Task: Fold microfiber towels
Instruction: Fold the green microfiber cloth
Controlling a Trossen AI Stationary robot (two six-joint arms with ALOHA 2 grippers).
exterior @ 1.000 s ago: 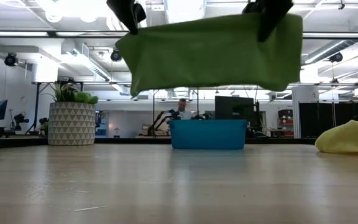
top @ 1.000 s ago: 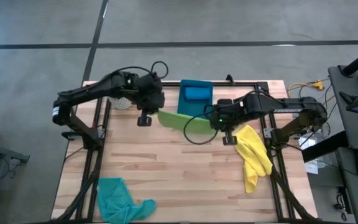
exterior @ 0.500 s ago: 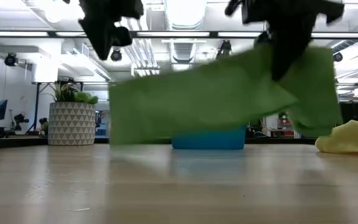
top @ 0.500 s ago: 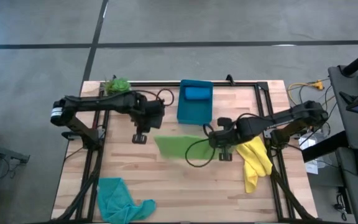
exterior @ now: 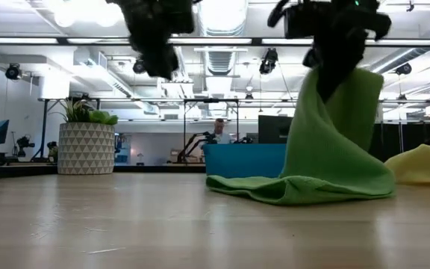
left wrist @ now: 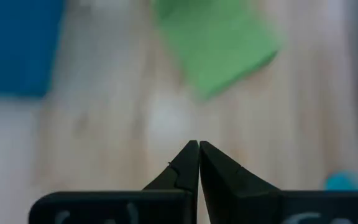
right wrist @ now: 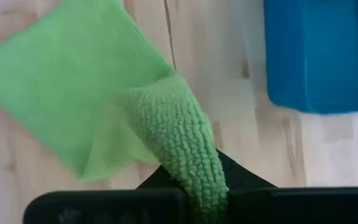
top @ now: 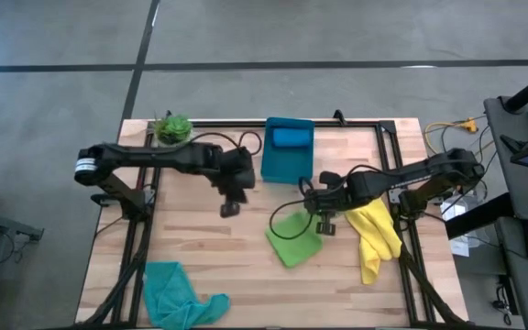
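A: Starting at the left of the overhead frame, we see the teal towel (top: 180, 293) bunched at the lower left, its bottom edge cut off by the frame. At upper left sits a plant (top: 171, 127).

B: Next comes the left gripper (top: 230, 208), left of centre. In its wrist view we see the two fingers pressed tip to tip with nothing between them. In the level view its lower end is a dark blur near the top.

A: At upper centre is the bin (top: 287, 151), with a blue towel (top: 291, 137) inside; how it is folded we cannot make out.

B: The green towel (top: 294, 237) lies just below centre, one corner pulled up. The right gripper (top: 324, 225) is clamped on that corner; its fingers are buried under the cloth in the wrist view.

A: In the level view the green cloth hides the right edge of the bin.

B: Right of centre, the yellow towel (top: 374, 236) lies crumpled, its upper end under the right arm.
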